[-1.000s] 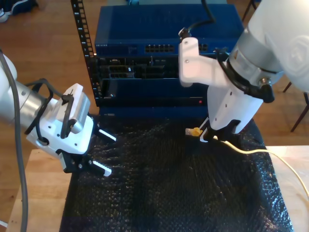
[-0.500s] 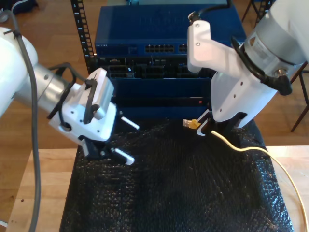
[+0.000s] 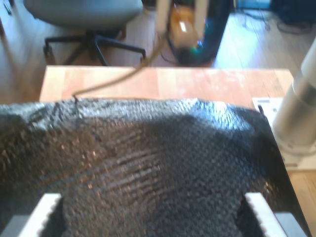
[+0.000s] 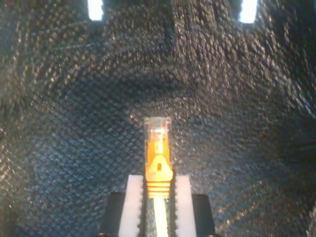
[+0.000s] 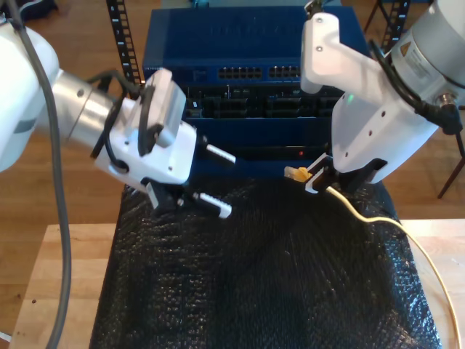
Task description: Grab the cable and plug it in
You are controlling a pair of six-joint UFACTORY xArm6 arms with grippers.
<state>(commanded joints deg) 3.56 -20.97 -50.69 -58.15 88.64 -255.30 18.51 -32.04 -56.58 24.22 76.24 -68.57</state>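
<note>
Pinching the cable (image 4: 158, 168) just behind its plug (image 5: 296, 174), our second gripper (image 5: 317, 177) risks missing a port; our first gripper (image 5: 212, 179), spread, could snag the mat (image 5: 254, 283).

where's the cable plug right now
The cable plug sticks out of my second gripper, raised above the black mat toward the exterior view's right, just in front of the blue rack unit.

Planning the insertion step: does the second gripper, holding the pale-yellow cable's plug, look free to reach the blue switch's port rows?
Probably yes. My second gripper is shut on the pale-yellow cable, its plug pointing out over the black mat; nothing visible lies before the blue switch's port rows.
</note>
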